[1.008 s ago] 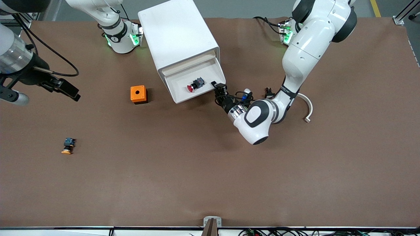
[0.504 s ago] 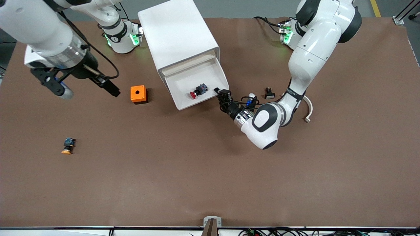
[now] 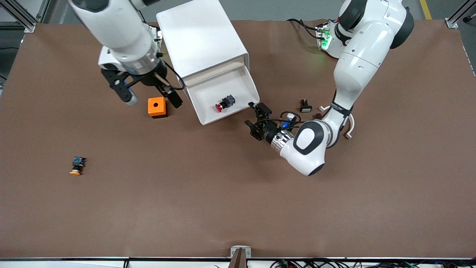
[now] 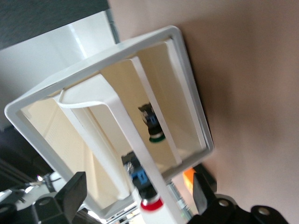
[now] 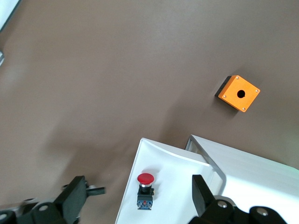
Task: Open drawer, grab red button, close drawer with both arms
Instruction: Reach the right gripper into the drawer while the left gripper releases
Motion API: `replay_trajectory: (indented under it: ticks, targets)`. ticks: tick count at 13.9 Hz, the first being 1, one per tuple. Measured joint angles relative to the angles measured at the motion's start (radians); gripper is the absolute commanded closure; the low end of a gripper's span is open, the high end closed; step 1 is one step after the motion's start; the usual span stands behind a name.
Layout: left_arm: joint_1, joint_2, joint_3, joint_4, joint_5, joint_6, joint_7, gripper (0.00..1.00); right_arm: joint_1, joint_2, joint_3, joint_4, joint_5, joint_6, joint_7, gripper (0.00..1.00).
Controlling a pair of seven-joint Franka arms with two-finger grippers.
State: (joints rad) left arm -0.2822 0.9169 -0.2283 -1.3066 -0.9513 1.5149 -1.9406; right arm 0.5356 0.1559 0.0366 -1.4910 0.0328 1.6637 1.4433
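The drawer (image 3: pixel 208 115) stands pulled out of the white cabinet (image 3: pixel 200 41). The red-capped button (image 3: pixel 223 103) lies in it on its side. My left gripper (image 3: pixel 255 119) is open and empty, low over the table just off the drawer's corner at the left arm's end. Its wrist view looks into the cabinet front, with the drawer (image 4: pixel 122 122) and the button (image 4: pixel 150 203). My right gripper (image 3: pixel 150 97) is open and empty high above the drawer. Its wrist view looks down on the button (image 5: pixel 145 179) in the drawer (image 5: pixel 177 161), between its fingers (image 5: pixel 74 198).
An orange box with a hole (image 3: pixel 156 107) sits beside the drawer toward the right arm's end. A yellow-orange-capped button (image 3: pixel 76 166) lies nearer the front camera. A small black part (image 3: pixel 305 106) and a white curved piece (image 3: pixel 349 124) lie by the left arm. A green-capped button (image 4: pixel 152 123) lies inside the white cabinet.
The left gripper drew the drawer out a little, then let go, opened and backed off. The right arm swung in from the table's end toward the drawer.
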Motion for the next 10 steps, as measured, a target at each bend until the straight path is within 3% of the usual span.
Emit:
replay_trajectory:
  ticks: [3,10]
  targets:
    - [0.038,-0.001,0.0,0.019,0.11,0.0,0.174,0.0,0.08,0.043,0.0,-0.01,-0.046,0.024,0.095,0.0]
    - [0.053,-0.041,0.024,0.078,0.434,0.008,0.549,0.0,0.182,0.077,-0.002,-0.149,-0.073,0.176,0.239,0.0]
